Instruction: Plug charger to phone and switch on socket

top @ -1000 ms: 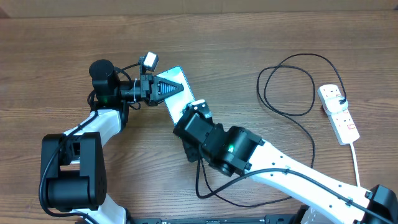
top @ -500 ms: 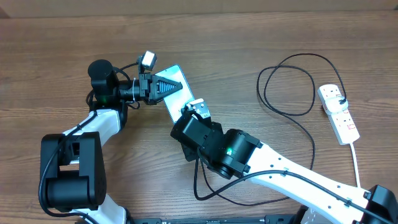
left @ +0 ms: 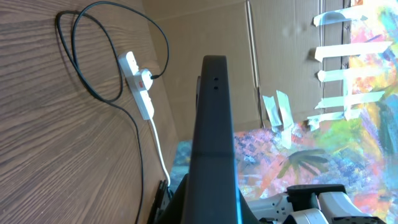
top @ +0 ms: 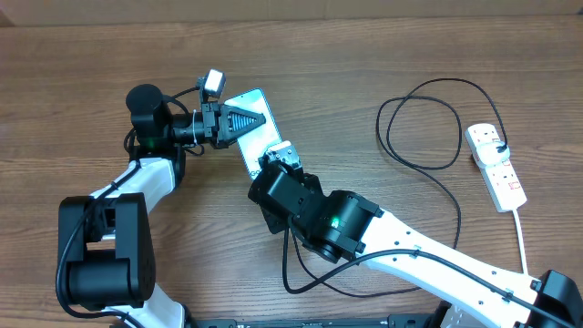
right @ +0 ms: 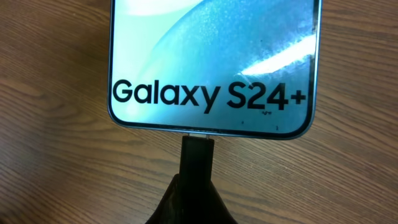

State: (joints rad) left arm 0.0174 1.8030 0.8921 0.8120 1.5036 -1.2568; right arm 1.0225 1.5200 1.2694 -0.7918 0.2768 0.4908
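The phone (top: 260,137) is held above the table with its light-blue "Galaxy S24+" screen (right: 211,62) up. My left gripper (top: 250,119) is shut on the phone's far end, and the left wrist view shows the phone's dark edge (left: 214,124) between its fingers. My right gripper (top: 282,157) is shut on the charger's black connector (right: 198,152), whose tip meets the port on the phone's bottom edge. The black cable (top: 428,164) loops across the table to a plug in the white socket strip (top: 496,169), which also shows in the left wrist view (left: 138,84).
The socket's white cord (top: 523,239) runs toward the front right edge. A slack loop of cable (top: 301,273) lies under my right arm. A cardboard wall (top: 291,11) borders the far edge of the table.
Both grippers and the phone have shifted slightly to the upper left. My right gripper with the connector has moved in against the phone's bottom edge.
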